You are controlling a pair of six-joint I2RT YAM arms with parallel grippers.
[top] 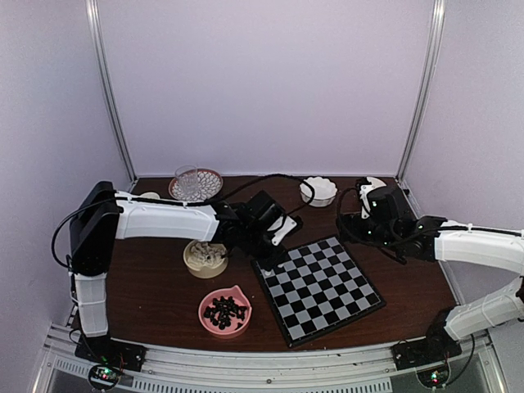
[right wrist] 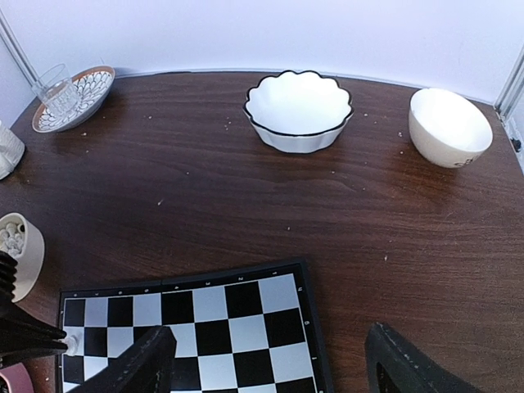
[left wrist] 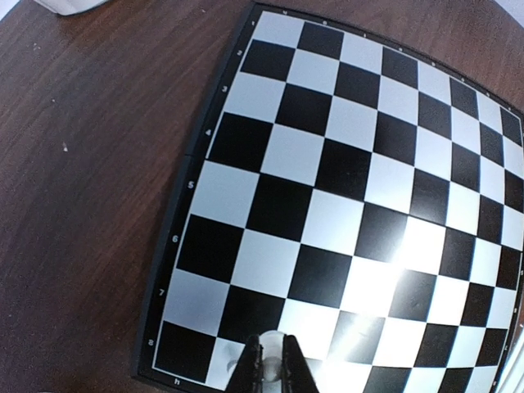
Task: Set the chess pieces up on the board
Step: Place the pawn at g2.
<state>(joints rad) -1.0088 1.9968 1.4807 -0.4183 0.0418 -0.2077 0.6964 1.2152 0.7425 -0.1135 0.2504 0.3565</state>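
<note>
Well, the left end effector [left wrist: 270, 366] is clenched on a small white chess piece [left wrist: 271, 350] over the board [left wrist: 352, 164], at the corner nearest the cream bowl [top: 205, 258] of white pieces [top: 207, 253]. The right end effector [right wrist: 266, 360] hangs released above the board's far edge. Black pieces [top: 225, 312] sit in a pink bowl [top: 206, 321] left of the board

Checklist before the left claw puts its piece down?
1. Left claw shut on the small cream-white chess piece: ok.
2. Piece over the flat black-and-white checkered chessboard, at a corner by the edge row: ok.
3. Board around it bare of other pieces: ok.
4. Piece touching the board: cannot tell.
5. Which chessman it is: cannot tell.
6. Right claw open, apart from the left claw: ok.
</note>
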